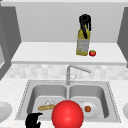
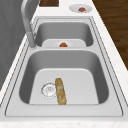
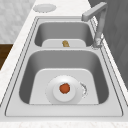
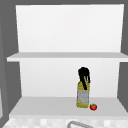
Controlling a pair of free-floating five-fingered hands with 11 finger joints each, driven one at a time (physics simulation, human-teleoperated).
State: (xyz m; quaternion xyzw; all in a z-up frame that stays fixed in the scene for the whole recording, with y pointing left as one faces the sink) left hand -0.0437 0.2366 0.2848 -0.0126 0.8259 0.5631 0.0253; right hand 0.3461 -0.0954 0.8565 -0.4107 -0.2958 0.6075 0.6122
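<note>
The right hand (image 1: pixel 85 23) is curled round the neck of the tall yellow glass bottle (image 1: pixel 82 45), which stands upright on the white shelf (image 1: pixel 45 53) above the sink, just beside a small red tomato (image 1: pixel 92 53); judging by this, the bottle is already grasped and the lifting comes next; the left hand (image 1: pixel 33 120) hangs clenched, holding nothing, at the front of the steel double sink (image 1: pixel 25 96).

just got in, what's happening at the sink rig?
The right hand is curled round the top of a yellow bottle standing on the shelf above the sink, beside a small tomato. The left hand hangs at the sink's front edge, fingers curled, holding nothing. In the basins: a baguette on the left, a plate with a small red-orange item on the right.
</note>
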